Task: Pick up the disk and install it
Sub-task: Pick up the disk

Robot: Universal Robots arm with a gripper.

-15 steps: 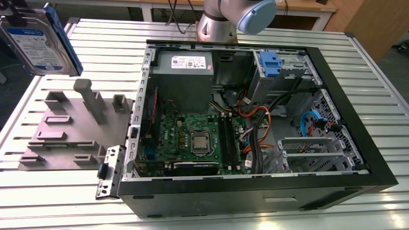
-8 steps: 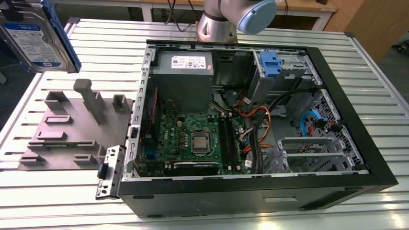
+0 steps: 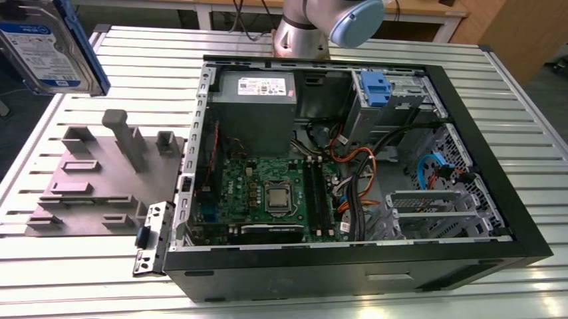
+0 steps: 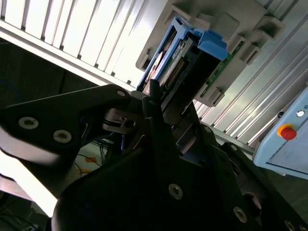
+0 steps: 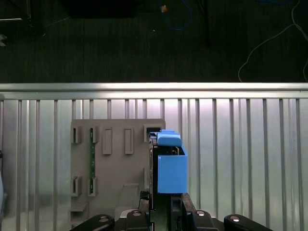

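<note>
Silver-metal disk, a flat rectangular hard drive with blue plastic rails and a white-and-blue label, hangs in the air clear of the slatted aluminium table, near its edge at the exterior view's left. The black gripper is clenched on it, above the grey moulded fixture plate. We judge the pick-up done and the installing not yet done. The next move calls for lining the rails with a bay of the open black computer case. The label carries print, which we leave unread.
</note>
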